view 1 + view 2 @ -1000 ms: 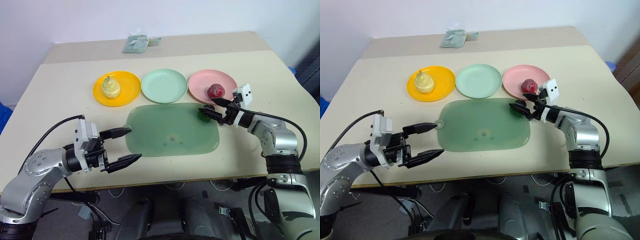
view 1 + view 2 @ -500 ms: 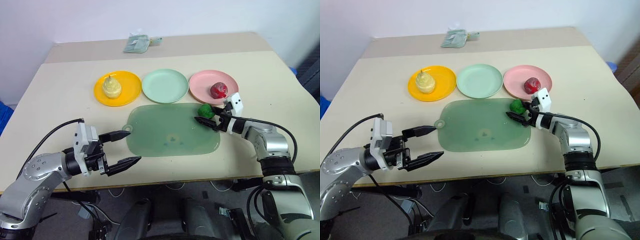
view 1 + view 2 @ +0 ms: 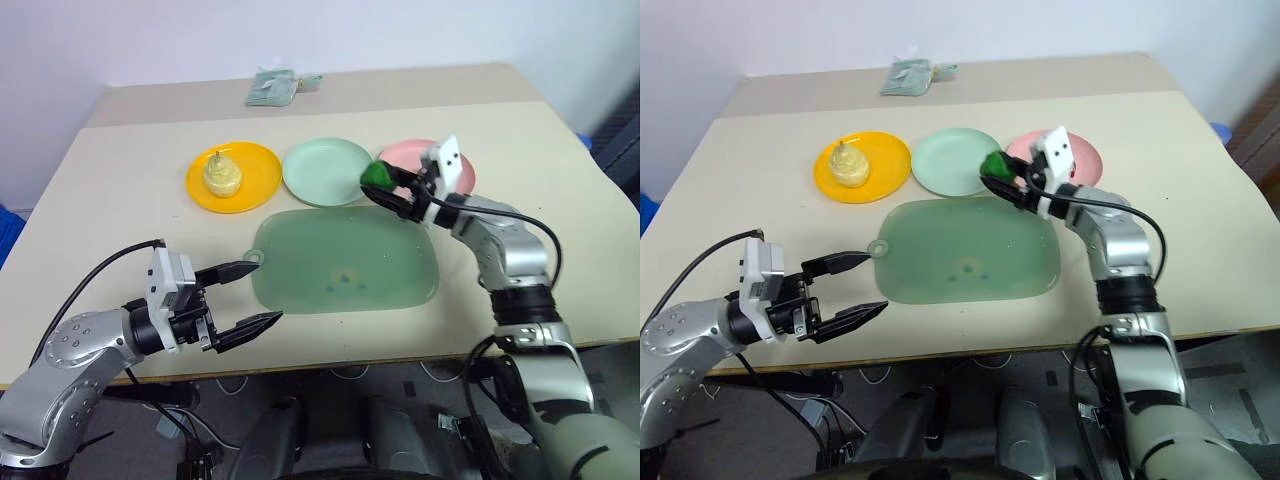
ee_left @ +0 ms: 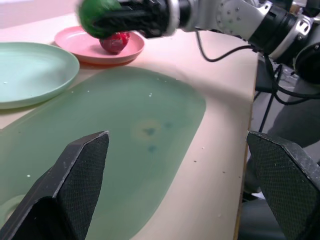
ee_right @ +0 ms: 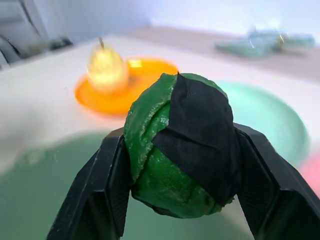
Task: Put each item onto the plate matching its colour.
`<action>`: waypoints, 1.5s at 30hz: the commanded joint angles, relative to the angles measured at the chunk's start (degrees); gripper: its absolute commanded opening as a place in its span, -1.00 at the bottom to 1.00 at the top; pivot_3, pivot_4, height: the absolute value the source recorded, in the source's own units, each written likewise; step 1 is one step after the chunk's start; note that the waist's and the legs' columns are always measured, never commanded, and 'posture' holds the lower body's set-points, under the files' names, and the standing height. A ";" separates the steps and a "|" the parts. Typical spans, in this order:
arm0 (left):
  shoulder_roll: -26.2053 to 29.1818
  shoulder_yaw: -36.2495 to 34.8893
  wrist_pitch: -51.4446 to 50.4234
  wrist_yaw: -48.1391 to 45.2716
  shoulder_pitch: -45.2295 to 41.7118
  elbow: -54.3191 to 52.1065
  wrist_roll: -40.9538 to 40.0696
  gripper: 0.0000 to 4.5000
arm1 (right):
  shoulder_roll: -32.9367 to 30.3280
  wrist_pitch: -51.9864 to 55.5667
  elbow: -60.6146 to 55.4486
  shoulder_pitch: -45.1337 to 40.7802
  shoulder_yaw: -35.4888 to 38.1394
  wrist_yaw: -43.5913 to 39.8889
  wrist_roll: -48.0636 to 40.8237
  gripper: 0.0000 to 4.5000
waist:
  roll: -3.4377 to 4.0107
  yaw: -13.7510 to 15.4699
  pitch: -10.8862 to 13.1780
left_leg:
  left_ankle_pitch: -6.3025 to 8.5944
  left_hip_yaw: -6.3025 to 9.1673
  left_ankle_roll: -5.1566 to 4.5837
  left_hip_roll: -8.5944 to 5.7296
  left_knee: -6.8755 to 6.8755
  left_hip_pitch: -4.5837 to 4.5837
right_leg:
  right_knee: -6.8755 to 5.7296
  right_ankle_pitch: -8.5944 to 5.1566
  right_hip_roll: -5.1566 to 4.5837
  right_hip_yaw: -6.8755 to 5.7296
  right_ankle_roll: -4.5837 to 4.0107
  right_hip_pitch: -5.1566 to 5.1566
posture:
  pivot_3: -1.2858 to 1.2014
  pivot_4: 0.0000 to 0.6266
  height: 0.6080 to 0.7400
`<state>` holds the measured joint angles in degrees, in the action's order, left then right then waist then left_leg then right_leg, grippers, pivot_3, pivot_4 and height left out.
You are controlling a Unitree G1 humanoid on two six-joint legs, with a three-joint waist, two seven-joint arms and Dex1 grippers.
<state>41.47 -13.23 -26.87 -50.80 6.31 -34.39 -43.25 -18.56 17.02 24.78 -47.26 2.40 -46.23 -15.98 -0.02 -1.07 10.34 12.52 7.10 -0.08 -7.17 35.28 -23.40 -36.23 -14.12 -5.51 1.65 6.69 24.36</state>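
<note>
While the right gripper (image 3: 382, 190) clamps the green lump (image 5: 177, 145) above the mint plate's (image 3: 325, 172) edge, pear (image 3: 222, 173) sits on orange plate (image 3: 258, 180); red lump (image 4: 114, 43) on pink plate (image 4: 75, 41), partly hidden; left gripper (image 3: 248, 296) gapes empty

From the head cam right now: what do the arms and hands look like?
Both arms are silver-grey metal with rounded joint housings and black bands. Each hand, left hand and right hand, has two black tapered fingers with textured pads on a black wrist block, plus a white camera box. A black cable loops along each forearm.
</note>
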 commanded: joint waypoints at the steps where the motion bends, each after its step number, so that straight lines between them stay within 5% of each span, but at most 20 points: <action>1: -0.52 -1.30 0.88 1.05 0.16 -2.45 -0.78 1.00 | 4.07 -10.68 15.60 -8.17 0.17 4.39 3.24 0.19 | 0.00 -0.07 0.00 | -0.05 0.00 0.08 0.01 0.00 0.00 | 0.00 0.00 0.01 0.00 0.00 0.00 | 0.03 -0.52 1.00; 5: -1.20 -2.18 0.87 3.05 1.16 -3.55 -0.56 1.00 | 8.18 -24.56 37.98 -16.36 0.49 11.30 7.90 0.19 | -0.03 0.08 -0.01 | -0.09 -0.02 0.14 0.00 -0.02 0.00 | 0.02 0.00 0.05 -0.02 -0.01 0.00 | 0.03 -0.52 1.00; 9: -1.97 -2.83 0.74 5.57 2.46 -4.98 -0.20 1.00 | 11.05 -28.88 48.48 -20.03 0.99 18.11 10.88 0.19 | -0.03 -0.13 -0.01 | -0.09 -0.04 0.15 0.00 -0.03 0.00 | 0.02 0.00 0.08 -0.01 -0.01 0.01 | 0.03 -0.52 1.00; 11: -2.13 -3.34 0.66 6.87 3.03 -5.74 0.00 1.00 | 12.41 -28.87 50.56 -21.10 0.99 19.50 12.04 0.19 | -0.03 -0.19 -0.01 | -0.10 -0.03 0.16 0.01 -0.04 0.00 | 0.00 0.00 0.11 -0.01 -0.01 0.03 | 0.03 -0.52 1.00; 15: -2.45 -4.15 0.24 9.23 3.46 -6.61 -0.57 1.00 | 13.26 -29.23 51.99 -21.93 1.44 21.50 13.83 0.98 | -0.02 -0.44 -0.01 | -0.11 -0.03 0.19 0.03 -0.05 0.00 | -0.05 0.01 0.15 0.00 -0.02 0.07 | 0.03 -0.52 1.00; 19: -2.85 -4.16 0.33 11.90 2.73 -6.47 0.18 1.00 | 12.85 -29.96 51.88 -22.18 3.05 21.85 13.90 0.98 | -0.02 -0.35 -0.01 | -0.12 -0.03 0.19 0.03 -0.04 0.00 | -0.07 0.01 0.16 0.00 -0.02 0.07 | 0.03 -0.52 1.00; 24: -3.83 -4.64 1.15 13.57 2.48 -4.91 1.13 1.00 | 7.72 -34.32 48.40 -21.55 5.14 12.10 11.89 0.98 | -0.01 -0.07 -0.01 | -0.12 -0.03 0.19 0.02 -0.03 0.00 | -0.06 0.01 0.16 0.00 -0.02 0.06 | 0.03 -0.52 1.00; 32: -8.97 -2.47 3.62 18.69 -2.90 -0.03 5.67 1.00 | -3.46 -31.53 22.70 -6.74 8.50 -0.22 4.65 0.98 | -0.02 0.02 -0.03 | -0.11 -0.03 0.18 0.02 -0.02 0.01 | -0.04 0.01 0.15 -0.01 -0.01 0.01 | 0.03 -0.52 1.00; 37: -14.88 -0.22 7.00 24.05 -7.96 5.01 11.41 1.00 | -10.35 -18.49 -9.69 15.80 12.06 3.85 0.75 0.98 | -0.02 1.28 -0.06 | -0.10 -0.01 0.15 0.01 0.02 -0.03 | -0.02 0.01 0.02 -0.05 -0.01 0.00 | 0.03 -0.52 1.00; 45: -17.72 3.84 11.89 23.64 -12.21 10.41 17.29 1.00 | -13.24 -6.55 -35.95 38.81 17.93 9.31 -3.26 0.98 | -0.02 0.65 -0.15 | 0.08 -0.24 -0.15 0.09 0.08 0.07 | -0.15 0.04 0.03 0.10 -0.03 0.00 | 0.03 -0.52 1.00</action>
<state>22.74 -9.54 -17.06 -25.65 -5.68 -24.16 -26.89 -30.87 8.92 -5.19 -10.88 18.70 -37.41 -17.39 -0.04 -0.42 10.19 12.60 6.85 -0.23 -7.09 35.36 -23.34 -36.38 -14.08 -5.48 1.75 6.66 24.36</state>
